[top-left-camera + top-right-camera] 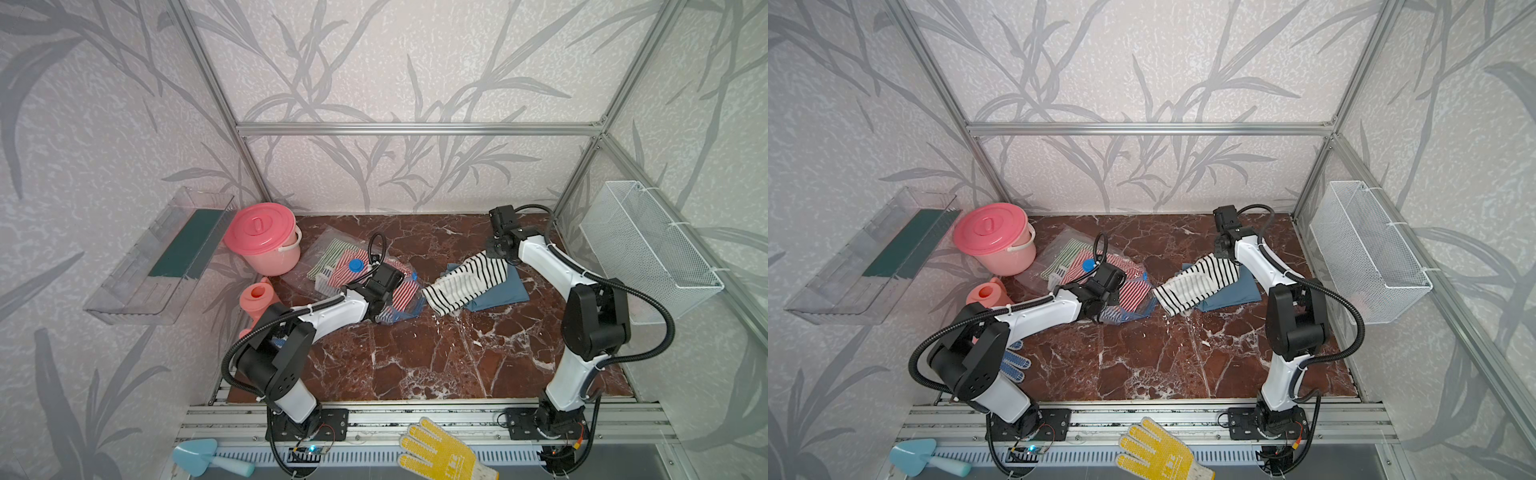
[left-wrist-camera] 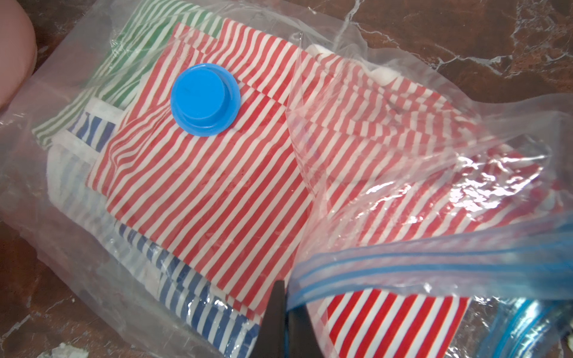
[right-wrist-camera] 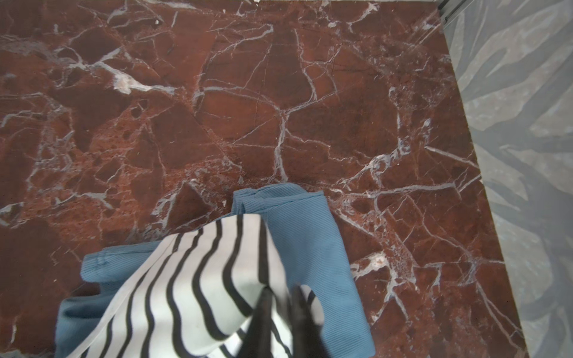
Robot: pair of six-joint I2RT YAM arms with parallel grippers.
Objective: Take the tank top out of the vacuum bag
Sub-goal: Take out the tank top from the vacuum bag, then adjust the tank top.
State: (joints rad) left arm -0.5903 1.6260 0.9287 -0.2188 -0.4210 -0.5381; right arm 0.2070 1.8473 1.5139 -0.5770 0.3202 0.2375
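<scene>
We judge tank top [image 1: 465,282] light, limp: pinch bunched edge. Left hand [image 2: 286,297] clamps slippery vacuum bag [image 2: 403,263]; right hand [image 3: 280,294] grip: cannot tell.

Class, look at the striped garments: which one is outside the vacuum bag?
The black-and-white striped top, over the blue cloth. The red-striped, green-striped and blue-striped garments are inside the vacuum bag.
</scene>
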